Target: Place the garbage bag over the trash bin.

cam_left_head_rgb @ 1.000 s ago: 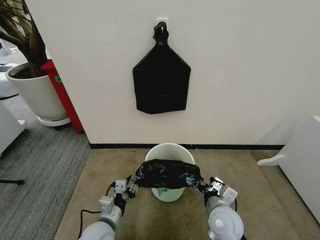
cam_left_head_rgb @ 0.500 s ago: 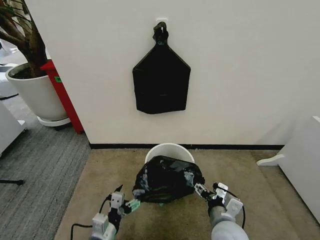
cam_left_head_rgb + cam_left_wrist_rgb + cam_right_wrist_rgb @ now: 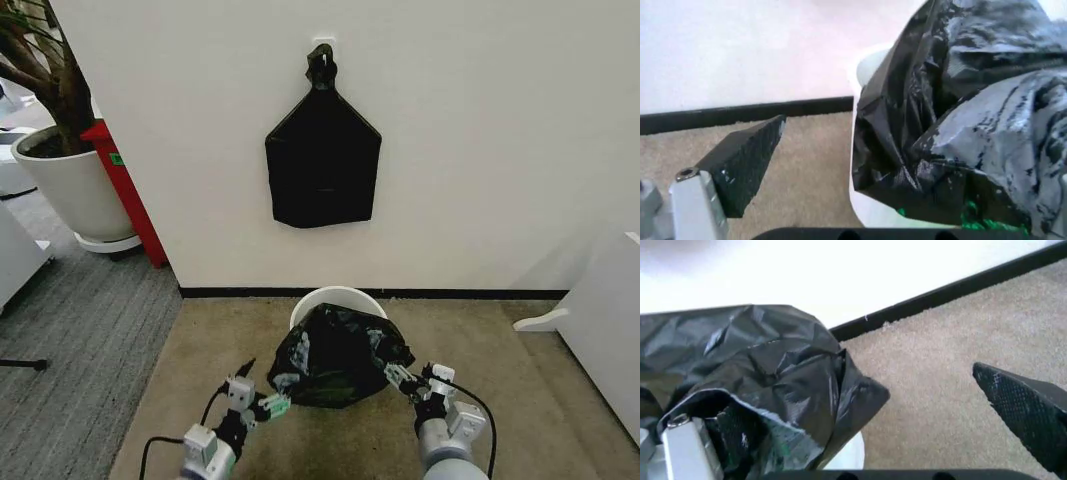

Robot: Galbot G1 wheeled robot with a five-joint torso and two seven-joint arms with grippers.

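The garbage bag (image 3: 338, 355) is hanging draped across the trash bin (image 3: 338, 297), between both pincers, apparently so its mouth can be stretched round the rim; the left pincer (image 3: 272, 405) and right pincer (image 3: 396, 376) are each gaping wide, touching the bag's edges without clamping.
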